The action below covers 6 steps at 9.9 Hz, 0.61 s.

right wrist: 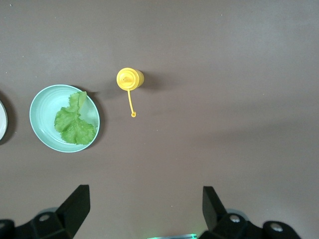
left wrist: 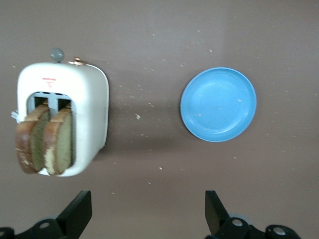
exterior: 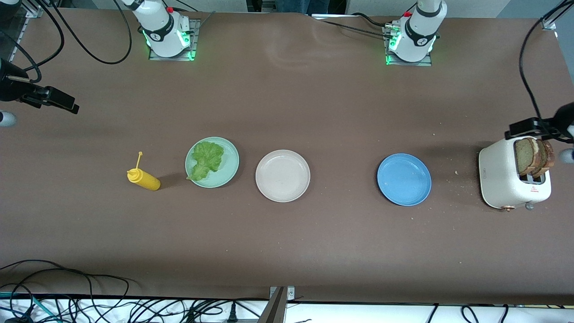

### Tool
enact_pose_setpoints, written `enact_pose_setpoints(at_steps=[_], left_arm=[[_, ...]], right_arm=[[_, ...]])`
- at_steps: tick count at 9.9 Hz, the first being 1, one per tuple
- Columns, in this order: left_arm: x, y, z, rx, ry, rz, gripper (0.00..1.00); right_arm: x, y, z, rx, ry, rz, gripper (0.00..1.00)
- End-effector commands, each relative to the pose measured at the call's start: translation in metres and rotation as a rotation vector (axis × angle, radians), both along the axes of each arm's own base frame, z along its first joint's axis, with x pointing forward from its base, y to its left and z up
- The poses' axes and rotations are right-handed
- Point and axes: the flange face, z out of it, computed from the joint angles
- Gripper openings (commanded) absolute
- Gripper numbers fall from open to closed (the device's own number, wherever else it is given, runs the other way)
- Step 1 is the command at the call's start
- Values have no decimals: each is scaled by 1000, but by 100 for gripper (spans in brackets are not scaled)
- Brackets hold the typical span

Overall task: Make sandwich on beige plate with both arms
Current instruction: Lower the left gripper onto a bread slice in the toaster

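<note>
Starting from scratch is how this moment reads: the beige plate sits bare near the middle of the table, and no part of the sandwich is on it yet. Both bread slices stand in the slots of the white toaster at the left arm's end of the table, close to that edge. The lettuce leaf lies on the mint-green plate, just beside the beige plate toward the right arm's end. A yellow squeeze bottle stands upright on the table, farther toward that end. An empty blue plate rests between the beige plate and the toaster.

The left gripper hangs high over the table by the toaster and blue plate, jaws spread wide, holding nothing. The right gripper hangs high over the table by the squeeze bottle, jaws also spread wide and empty.

My judgement is that the first step, fetching bread, is not yet begun. The next move likely calls for the left arm to descend onto the toaster, pinch one slice by its exposed top crust and lift it straight out of its slot, then carry it over the blue plate to the beige plate. The right arm is well placed to take the lettuce afterwards.
</note>
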Motion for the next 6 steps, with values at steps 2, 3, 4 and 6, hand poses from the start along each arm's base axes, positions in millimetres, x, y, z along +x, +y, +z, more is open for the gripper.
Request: enact_pose_setpoints(at_steps=[2,3,4,6], left_arm=[[5,24,-16,45,-10,-46,100],[9,29,-26,69,-5,-51,100],[11,39,-37,76,-4,-57,100],[17,62,-63,64,-4,-83,100]], right_arm=[[-4,-1,0,20,-5,8,100],[-4,-1,0,21,-5,8,100],[-4,-1,0,20,-5,8,100],[-4,-1,0,20,-5,8,100]])
